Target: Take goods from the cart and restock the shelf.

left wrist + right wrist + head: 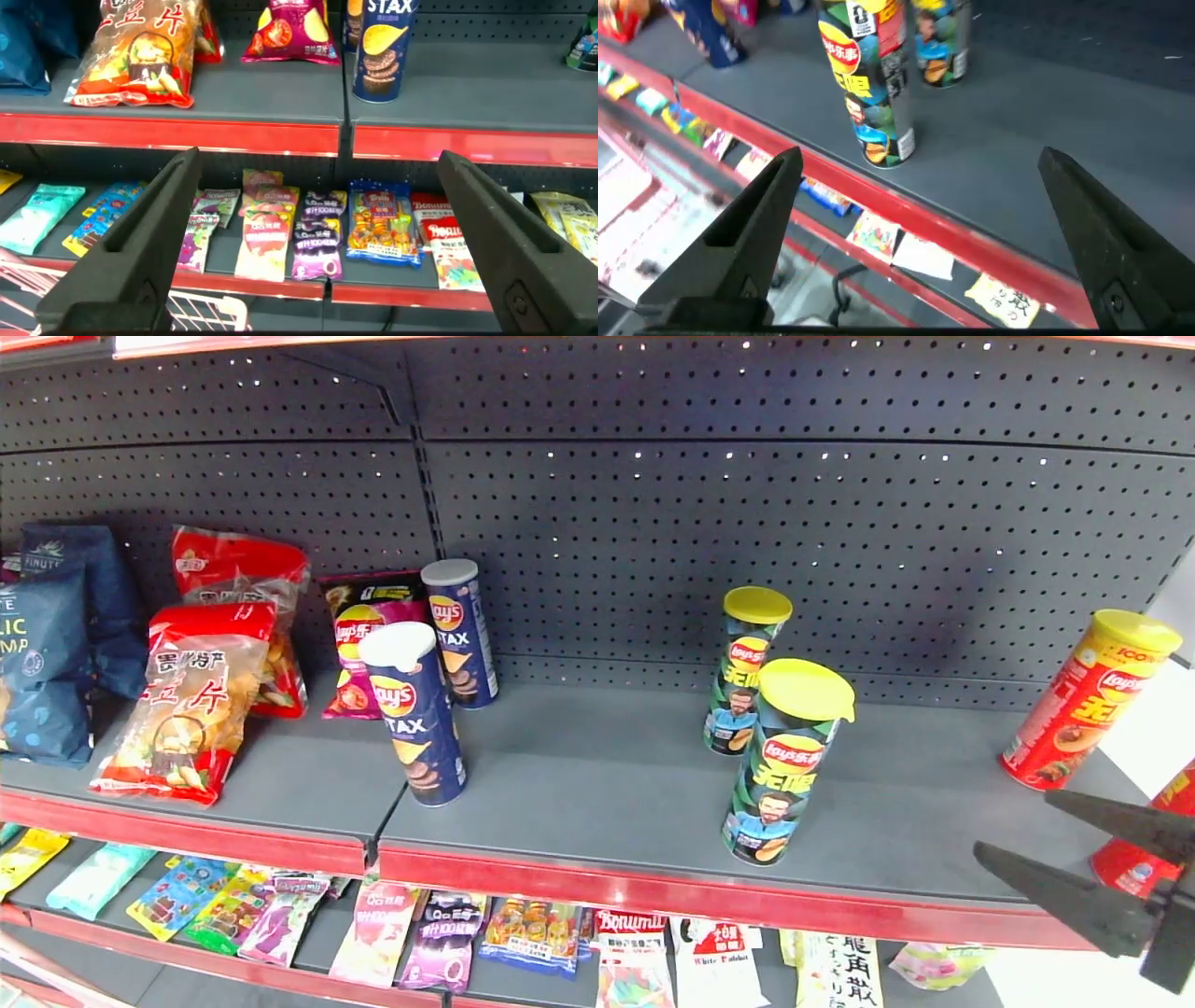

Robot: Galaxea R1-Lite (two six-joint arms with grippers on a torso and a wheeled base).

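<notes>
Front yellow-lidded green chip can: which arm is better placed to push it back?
Right, likely. The open right gripper sits at shelf height near the front yellow-lidded green chip can, which its wrist view faces. The left gripper faces the lower snack shelf.

The left claw [318,159] and the right claw [920,154] are matte black, each with two long wedge-shaped fingers [140,233].

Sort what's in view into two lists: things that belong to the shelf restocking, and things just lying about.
Job: shelf; front green can; rear green can; red can with yellow lid; front blue can; rear blue can; left gripper and right gripper, jaws open, empty.
Lying about: snack bags at the shelf's left end; sachets on the lower shelf.
</notes>
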